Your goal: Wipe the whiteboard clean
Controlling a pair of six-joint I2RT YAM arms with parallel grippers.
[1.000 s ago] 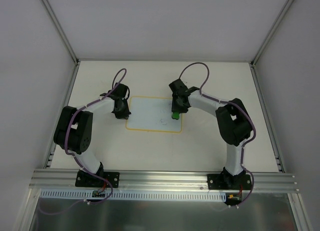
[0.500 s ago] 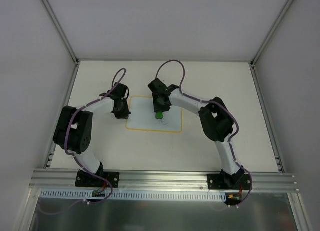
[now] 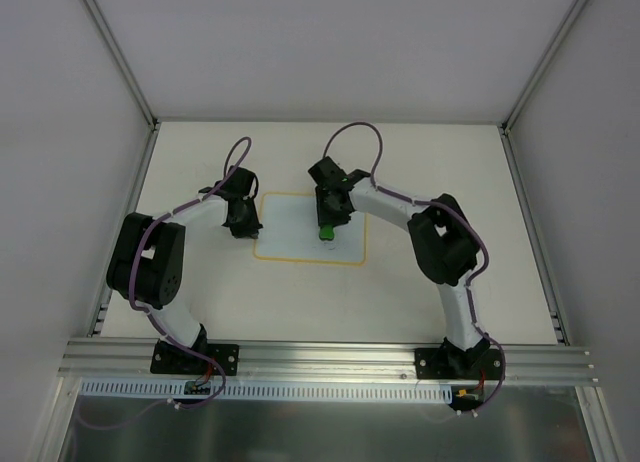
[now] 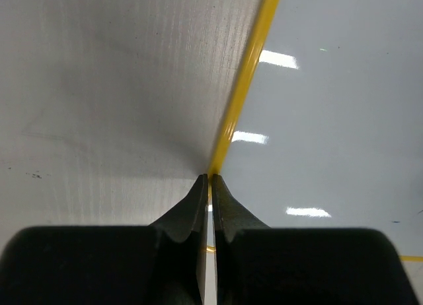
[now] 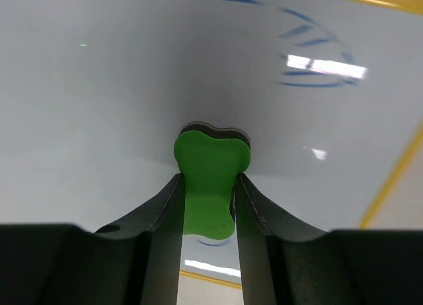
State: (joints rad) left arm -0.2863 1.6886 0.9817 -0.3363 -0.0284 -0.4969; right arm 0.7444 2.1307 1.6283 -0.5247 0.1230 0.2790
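The whiteboard point(image 3: 290, 238), white with a thin yellow rim, lies flat in the middle of the table. My right gripper point(image 3: 327, 230) is shut on a small green eraser point(image 3: 326, 233) and holds it down on the board's face, right of centre. In the right wrist view the eraser point(image 5: 211, 165) sits between the fingers of the right gripper point(image 5: 209, 177), with faint blue strokes point(image 5: 310, 61) beyond it on the board. My left gripper point(image 3: 243, 225) is shut, its tips resting on the board's left edge. In the left wrist view, the left gripper point(image 4: 210, 179) meets the yellow rim point(image 4: 244, 80).
White enclosure walls stand at the left, right and back of the pale table point(image 3: 430, 282). An aluminium rail point(image 3: 330, 357) runs along the near edge, with both arm bases bolted to it. Purple cables loop above each wrist.
The right gripper swept the eraser left across the board from its right side, then came back a little to the right. The left arm has not moved.
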